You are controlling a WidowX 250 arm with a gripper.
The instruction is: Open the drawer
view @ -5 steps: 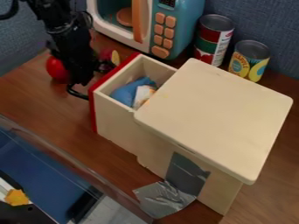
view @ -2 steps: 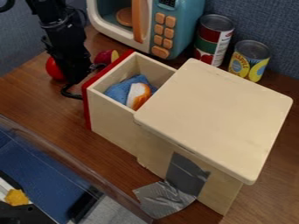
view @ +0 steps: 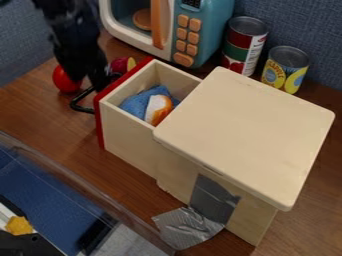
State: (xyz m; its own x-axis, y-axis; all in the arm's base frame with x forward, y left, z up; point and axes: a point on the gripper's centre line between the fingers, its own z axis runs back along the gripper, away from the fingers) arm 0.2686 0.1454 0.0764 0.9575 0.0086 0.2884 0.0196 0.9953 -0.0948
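The drawer (view: 130,132) stands pulled out of the wooden box (view: 247,135), its red front facing the upper left. Inside it lie a blue cloth (view: 137,102) and a white and orange item (view: 158,108). A black handle (view: 81,100) sticks out from the red front. My gripper (view: 95,86) hangs at the upper left, just above and behind the handle, close to the drawer front. Whether it touches the handle I cannot tell.
A red round object (view: 65,80) and a purple one (view: 122,65) lie beside the gripper. Behind stand a toy microwave (view: 204,30) and two cans (view: 244,45), (view: 285,69). Grey tape (view: 190,225) holds the box's near side.
The drawer has slid slightly farther out toward the upper left, showing more of its contents. Since then it has stayed put, while my gripper has shifted a little right and up from the handle.
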